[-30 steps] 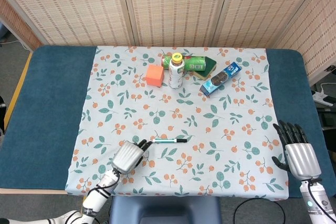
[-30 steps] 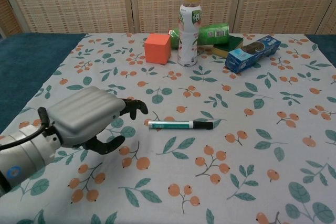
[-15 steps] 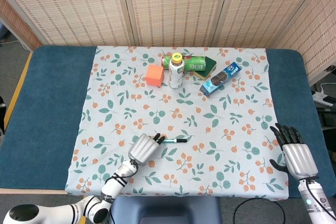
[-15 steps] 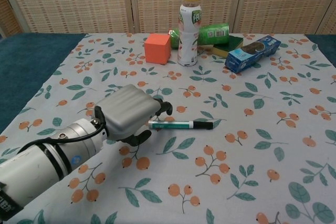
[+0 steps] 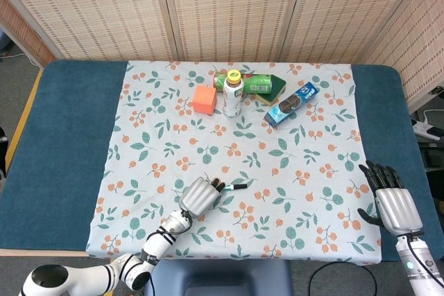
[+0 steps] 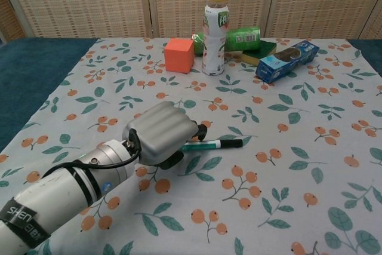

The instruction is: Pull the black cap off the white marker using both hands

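A: Obs. The white marker (image 6: 210, 144) lies flat on the flowered tablecloth (image 6: 298, 147), near the front edge, with its black cap (image 6: 232, 143) pointing toward our right side. Our left hand (image 6: 160, 133) sits over the barrel end, fingers curled down around it. We cannot tell whether they actually bear on the barrel yet; the marker looks to be lying on the cloth, not lifted.

B: And the right hand (image 5: 397, 207)?

A: It is holding nothing, fingers spread, well apart from the marker at the table's right edge.

B: Handling notes?

A: We judge it light, stiff and smooth, a thin round body that may roll or slip under a loose hold. The cap is probably a friction fit, so it needs a straight pull along the axis.

B: Grip sites?

A: Left on the white barrel, clear of the cap. Right on the black cap alone.
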